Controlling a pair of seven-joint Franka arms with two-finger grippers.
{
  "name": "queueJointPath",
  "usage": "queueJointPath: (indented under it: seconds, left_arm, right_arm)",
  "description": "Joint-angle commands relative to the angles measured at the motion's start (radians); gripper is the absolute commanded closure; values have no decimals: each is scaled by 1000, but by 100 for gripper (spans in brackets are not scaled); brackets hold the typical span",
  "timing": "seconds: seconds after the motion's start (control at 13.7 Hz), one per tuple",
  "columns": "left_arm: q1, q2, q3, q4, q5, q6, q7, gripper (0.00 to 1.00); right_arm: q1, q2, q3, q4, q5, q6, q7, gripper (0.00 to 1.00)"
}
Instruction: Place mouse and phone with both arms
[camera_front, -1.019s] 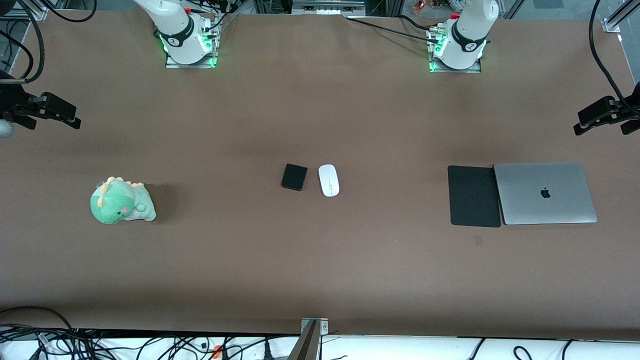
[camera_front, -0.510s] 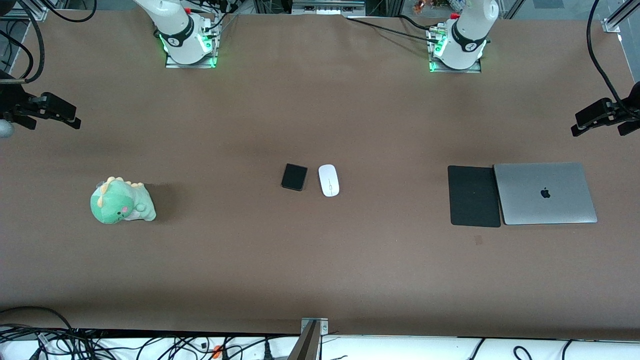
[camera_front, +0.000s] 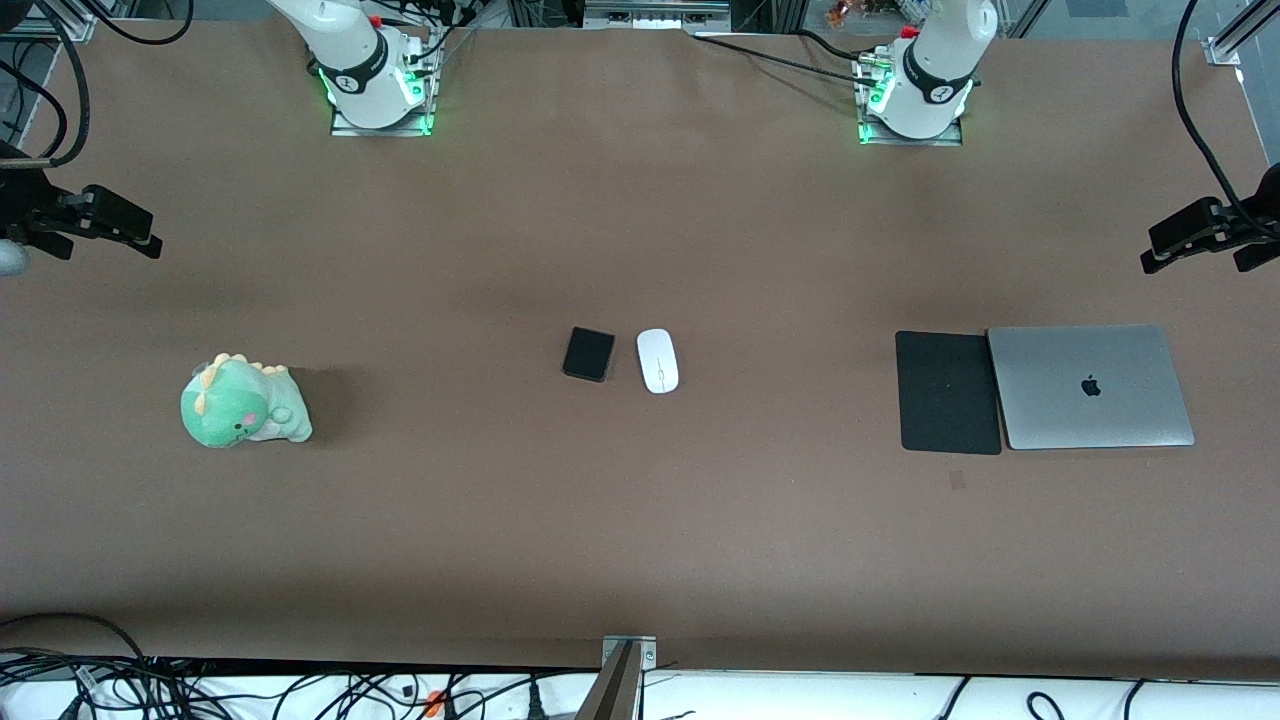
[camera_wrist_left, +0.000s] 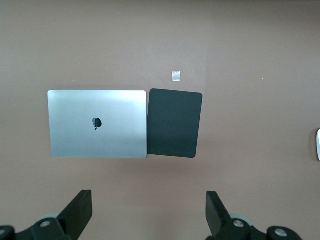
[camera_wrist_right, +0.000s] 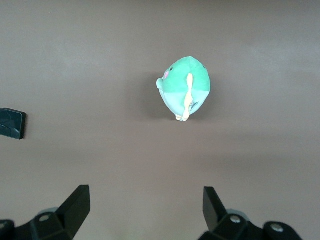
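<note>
1. Hanging high over the table's left-arm end, the left gripper (camera_wrist_left: 147, 215) has its jaws wide apart and holds nothing. It looks down on the flat silver laptop with its lid closed (camera_wrist_left: 97, 124) and the thin black rectangular pad (camera_wrist_left: 173, 123), which lies edge to edge with it.
2. The right gripper (camera_wrist_right: 145, 212) hangs over the right-arm end of the table. Its jaws are wide apart too and hold nothing. Under it sits the soft green dinosaur toy (camera_wrist_right: 184, 89).
3. The small white oval mouse (camera_front: 657, 360) and the small black flat phone (camera_front: 588, 354) lie side by side in the middle of the brown table (camera_front: 640, 540). They are close but do not touch. The phone is on the side toward the right arm. Both are well apart from the grippers.
4. I think the mouse is light, hard and slippery, so the fingers should squeeze its two long sides near the middle.
5. I think the phone is stiff, thin and lies very flat, so it will be hard to get under. Pinching two side edges looks best.
6. Compared with a second ago, the left gripper (camera_front: 1195, 235) has hardly moved. The right gripper (camera_front: 95, 222), the mouse and the phone have not moved.
</note>
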Motion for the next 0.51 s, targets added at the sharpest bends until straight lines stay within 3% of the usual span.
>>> queueJointPath:
  seconds: [0.0,0.44]
  left_arm:
    - [3,4,-3,16,-24,-17,-11,0]
    - [2,2,-3,13,-24,-22,-17,0]
  right_arm:
    - [-5,8,8,20,-9,-18,2,0]
    - [-5,8,8,20,-9,-18,2,0]
